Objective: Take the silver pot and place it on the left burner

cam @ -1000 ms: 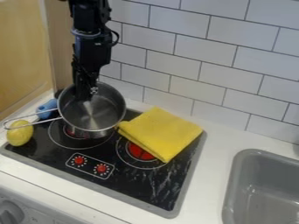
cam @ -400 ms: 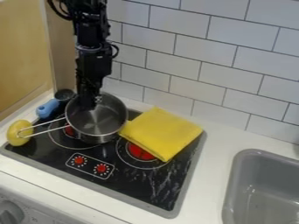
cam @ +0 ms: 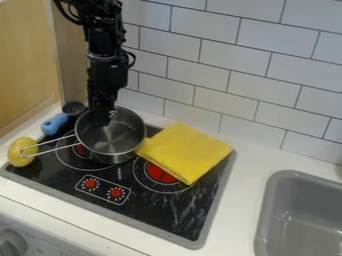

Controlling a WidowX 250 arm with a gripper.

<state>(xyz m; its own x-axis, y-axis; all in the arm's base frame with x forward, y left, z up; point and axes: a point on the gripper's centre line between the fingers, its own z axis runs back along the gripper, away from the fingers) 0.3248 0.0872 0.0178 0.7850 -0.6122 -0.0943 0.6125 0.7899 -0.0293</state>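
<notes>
End effector [cam: 101, 120]: pointing down at the pot's back left side; wide or narrow, I cannot tell.
Dials [cam: 90, 183]: two, red, at the stove's front.
Left burner [cam: 79, 150]: partly under the pot.
Pot [cam: 117, 142]: silver, over the burner's back part, handle crossing the lemon [cam: 17, 146].
Cloth [cam: 184, 150]: yellow, right of the pot, partly over the right burner [cam: 160, 173].
Wall [cam: 200, 65]: white tiles, behind.

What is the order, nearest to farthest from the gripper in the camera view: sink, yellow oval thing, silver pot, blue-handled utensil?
1. Silver pot, right at the gripper
2. Blue-handled utensil, image left
3. Yellow oval thing, farther left
4. Sink, far right
</notes>
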